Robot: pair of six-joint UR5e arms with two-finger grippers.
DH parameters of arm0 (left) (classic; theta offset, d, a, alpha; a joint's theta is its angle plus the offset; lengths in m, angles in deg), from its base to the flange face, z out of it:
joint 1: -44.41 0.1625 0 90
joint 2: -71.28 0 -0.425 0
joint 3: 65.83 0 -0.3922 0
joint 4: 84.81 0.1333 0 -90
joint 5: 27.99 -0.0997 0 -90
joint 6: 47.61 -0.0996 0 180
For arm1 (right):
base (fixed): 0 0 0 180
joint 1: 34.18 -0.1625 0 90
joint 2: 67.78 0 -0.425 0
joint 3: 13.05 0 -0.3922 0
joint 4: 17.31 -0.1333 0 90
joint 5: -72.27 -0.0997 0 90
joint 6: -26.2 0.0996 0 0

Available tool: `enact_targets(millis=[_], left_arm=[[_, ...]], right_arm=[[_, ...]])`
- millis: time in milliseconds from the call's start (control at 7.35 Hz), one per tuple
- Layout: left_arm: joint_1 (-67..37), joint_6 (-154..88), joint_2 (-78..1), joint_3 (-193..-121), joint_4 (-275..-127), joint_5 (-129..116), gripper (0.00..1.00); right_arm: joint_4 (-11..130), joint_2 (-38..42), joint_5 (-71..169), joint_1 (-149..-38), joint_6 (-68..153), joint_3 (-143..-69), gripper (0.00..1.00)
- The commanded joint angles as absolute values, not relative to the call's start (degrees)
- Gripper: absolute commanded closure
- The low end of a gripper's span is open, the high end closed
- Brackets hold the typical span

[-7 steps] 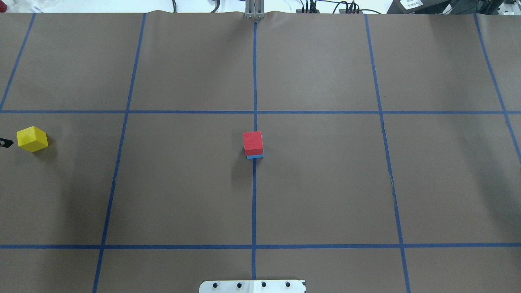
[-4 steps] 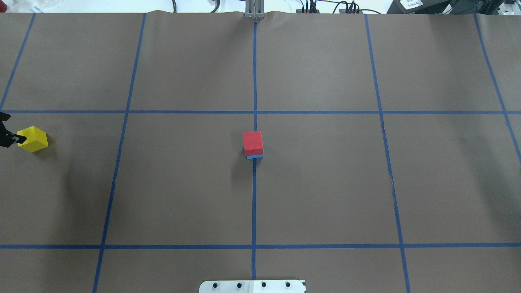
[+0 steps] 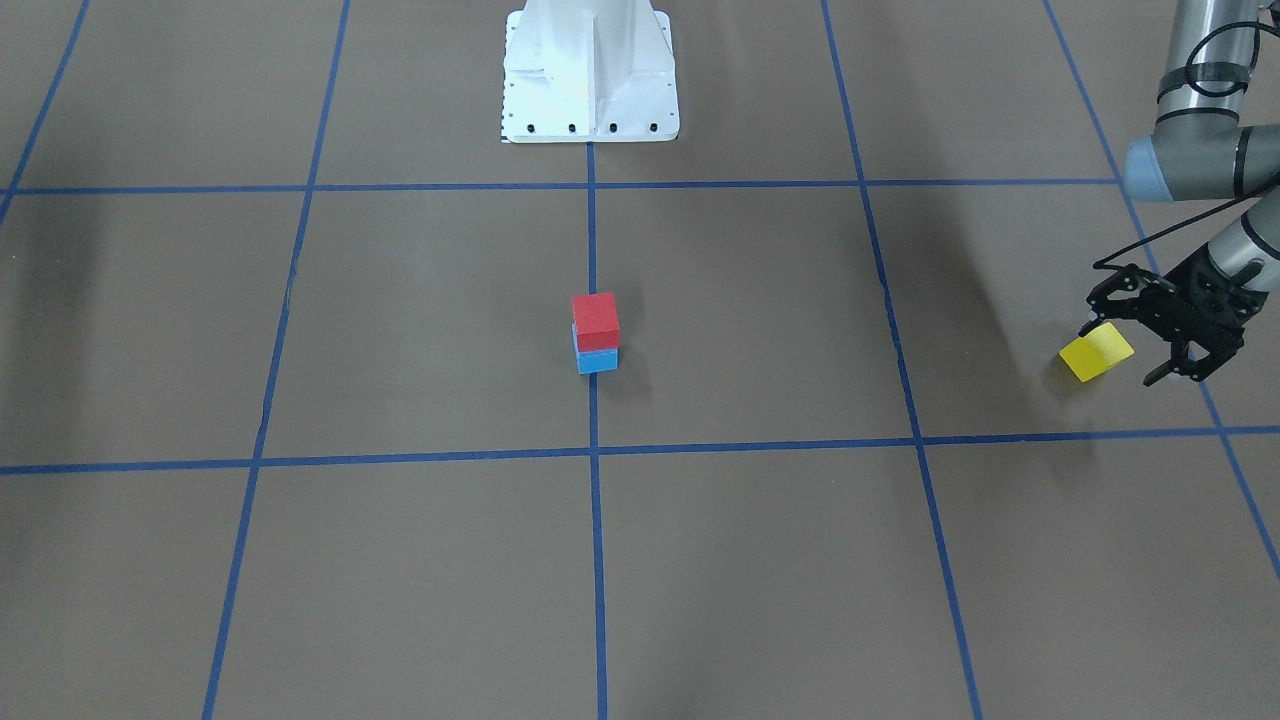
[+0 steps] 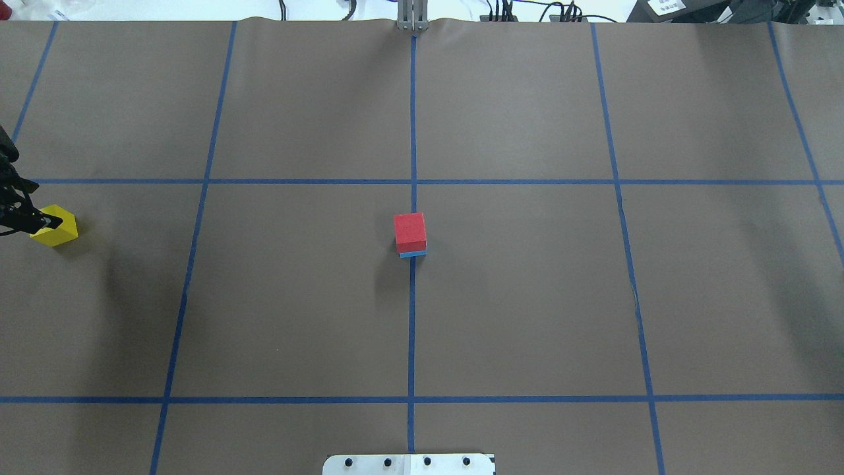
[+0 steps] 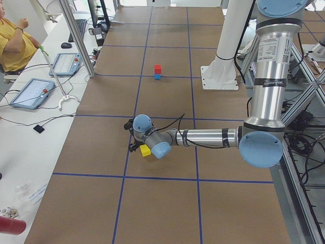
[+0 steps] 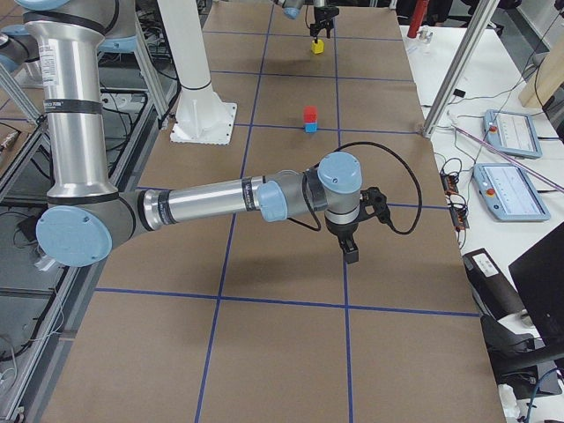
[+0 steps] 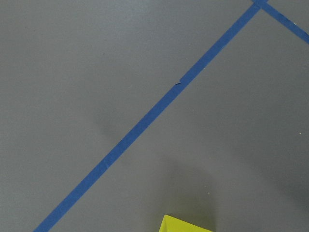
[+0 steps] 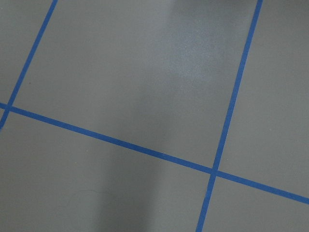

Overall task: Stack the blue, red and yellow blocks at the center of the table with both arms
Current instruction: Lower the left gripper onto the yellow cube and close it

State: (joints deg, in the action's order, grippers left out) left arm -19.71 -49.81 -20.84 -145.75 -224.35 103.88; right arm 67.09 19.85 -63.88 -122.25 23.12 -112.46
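Note:
At the table's middle the red block (image 3: 595, 316) sits on the blue block (image 3: 598, 360); from overhead the red block (image 4: 409, 231) covers all but a strip of the blue block (image 4: 413, 254). The yellow block (image 3: 1097, 352) lies alone far out on my left side. My left gripper (image 3: 1120, 352) hangs open at that block, one finger over it. In the overhead view the left gripper (image 4: 31, 222) pokes in at the left edge, a fingertip over the yellow block (image 4: 58, 229). My right gripper (image 6: 352, 238) shows only in the exterior right view, and it is open.
The white pedestal (image 3: 590, 70) stands at the robot's side of the table. Along the far edge runs a white bench with tablets (image 5: 30, 91), a metal post (image 5: 76, 35) and a seated person (image 5: 12, 43). Blue tape lines divide the brown table (image 4: 527, 297).
My left gripper has come in from the left edge and reached the yellow block. The blocks have not moved.

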Motion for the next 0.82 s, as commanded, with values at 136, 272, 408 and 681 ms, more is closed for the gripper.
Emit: enact_targets(millis=[136,272,408,681], left_arm=[[-17.3,-49.98,-18.91,-145.63,-227.71,103.93,0.01],[-17.03,-49.98,-18.64,-145.55,-228.15,103.84,0.01],[-16.94,-50.07,-18.55,-145.11,-228.16,103.84,0.01],[-16.59,-49.98,-18.55,-144.85,-228.16,103.76,0.14]], right_arm=[[67.15,19.58,-63.87,-122.25,23.12,-112.1,0.0],[67.15,19.58,-63.87,-122.25,23.12,-112.1,0.0],[67.15,19.58,-63.87,-122.25,23.12,-112.1,0.0],[67.15,19.67,-63.87,-122.25,23.12,-112.1,0.0]])
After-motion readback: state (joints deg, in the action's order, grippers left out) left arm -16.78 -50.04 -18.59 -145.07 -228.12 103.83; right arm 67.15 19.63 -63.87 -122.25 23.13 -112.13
